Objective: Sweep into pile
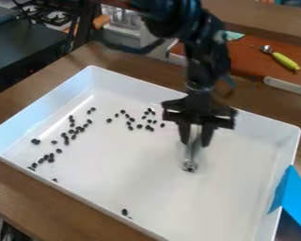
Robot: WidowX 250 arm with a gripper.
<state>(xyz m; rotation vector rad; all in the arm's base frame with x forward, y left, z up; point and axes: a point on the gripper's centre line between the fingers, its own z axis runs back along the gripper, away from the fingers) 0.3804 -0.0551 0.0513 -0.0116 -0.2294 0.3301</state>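
Over the right-centre part of the white tray (90, 75), my gripper (196, 141) points down. It is shut on a slim silvery tool (191, 155), whose lower end is at or just above the tray floor. Small dark pieces like beans lie scattered left of the tool. One loose group (139, 126) is near the tray's back middle, and another (72, 132) trails down the left side towards the front-left wall. A lone dark piece (124, 212) lies near the front edge.
The tray's raised walls surround the work area. A blue object (294, 197) stands against its right side. Behind are a spoon with a yellow-green handle (285, 61) and a pale bar-like object (283, 85). A dark stove (49, 14) is at upper left.
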